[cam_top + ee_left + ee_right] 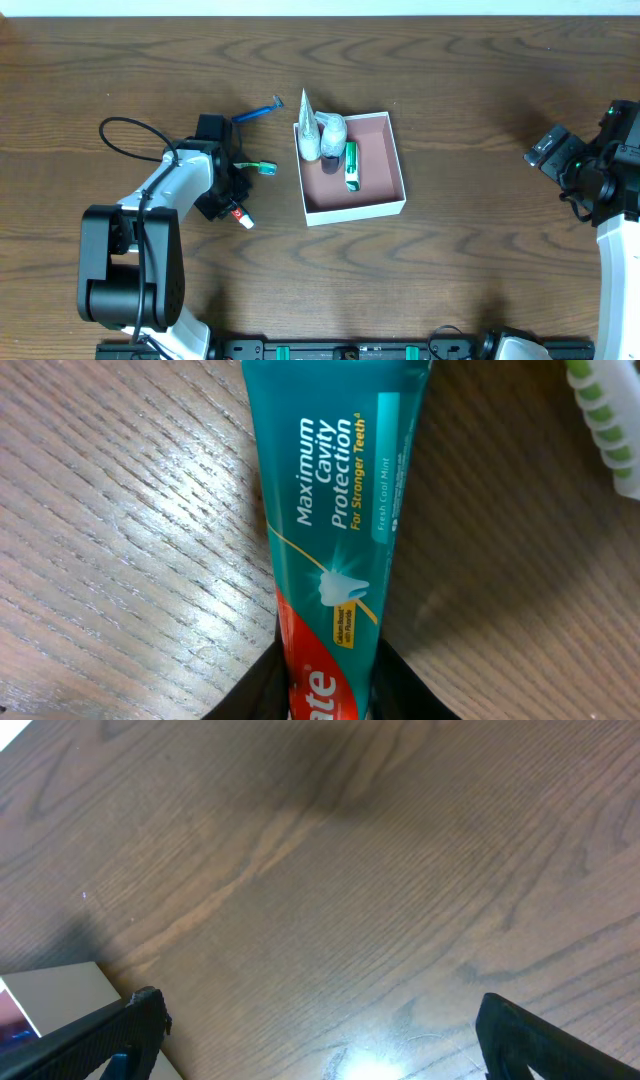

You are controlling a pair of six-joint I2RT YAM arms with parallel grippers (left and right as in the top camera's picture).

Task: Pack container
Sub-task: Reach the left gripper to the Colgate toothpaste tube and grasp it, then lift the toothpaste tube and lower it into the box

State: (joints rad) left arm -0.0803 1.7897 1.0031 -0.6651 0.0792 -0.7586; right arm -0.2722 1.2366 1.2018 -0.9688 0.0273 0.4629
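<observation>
You are at the pick-up step for the next toiletry: your left claw [231, 204] is closed narrowly on the toothpaste tube [330, 510], its dark fingers [252, 690] pressing each side of the tube's red end, low over the desk [480, 250]. I cannot tell whether the tube is clear of the wood yet. The container [356, 210] sits near the middle of the desk, to the right of that claw and apart from it, and already holds a white bottle [322, 136] in its far left corner with a green tube [352, 166] just beside it. A green toothbrush [263, 168] and a blue razor [258, 112] lie outside, between the arm and the box. Your right claw [320, 1020] hangs wide and empty, well off to the right. The next move likely calls for lifting the tube above the thin white wall, carrying it over the bare reddish-brown floor, and lowering before you release
</observation>
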